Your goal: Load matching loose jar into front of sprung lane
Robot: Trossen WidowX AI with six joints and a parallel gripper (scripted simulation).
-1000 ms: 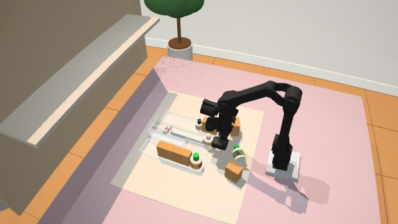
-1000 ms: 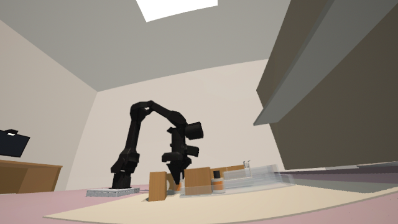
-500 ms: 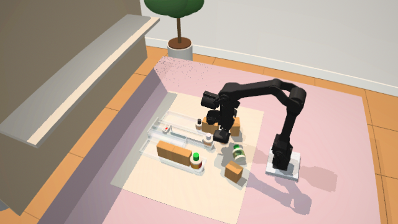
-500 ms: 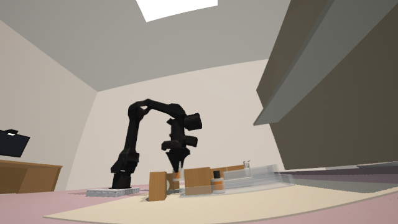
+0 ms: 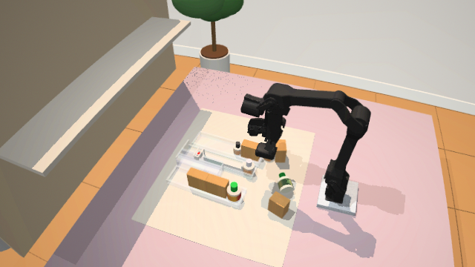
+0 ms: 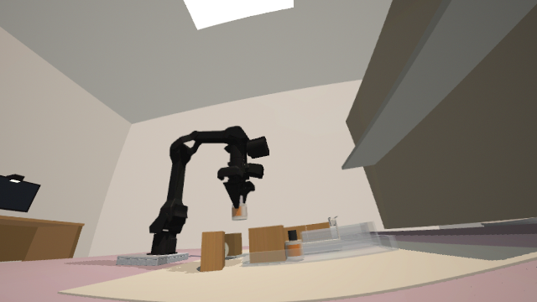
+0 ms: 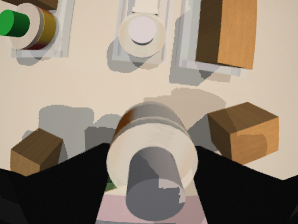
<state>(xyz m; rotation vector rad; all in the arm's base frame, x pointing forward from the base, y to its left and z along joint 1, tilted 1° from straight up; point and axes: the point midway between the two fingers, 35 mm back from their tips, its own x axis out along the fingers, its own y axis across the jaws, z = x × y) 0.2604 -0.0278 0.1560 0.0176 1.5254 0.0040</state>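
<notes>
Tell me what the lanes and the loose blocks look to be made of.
The lanes: probably clear, glossy plastic, since the mat shows through their walls; glass is possible. The loose blocks: apparently smooth wood, with brown grain streaks.

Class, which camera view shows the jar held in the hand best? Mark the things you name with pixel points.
The wrist view: the jar (image 6: 240, 213) (image 7: 151, 165) looms large there, cap and shoulder visible. The exterior view shows its orange label, but small; the top view mostly hides it behind the hand (image 5: 268, 157) (image 6: 239, 205) (image 7: 151, 172).
</notes>
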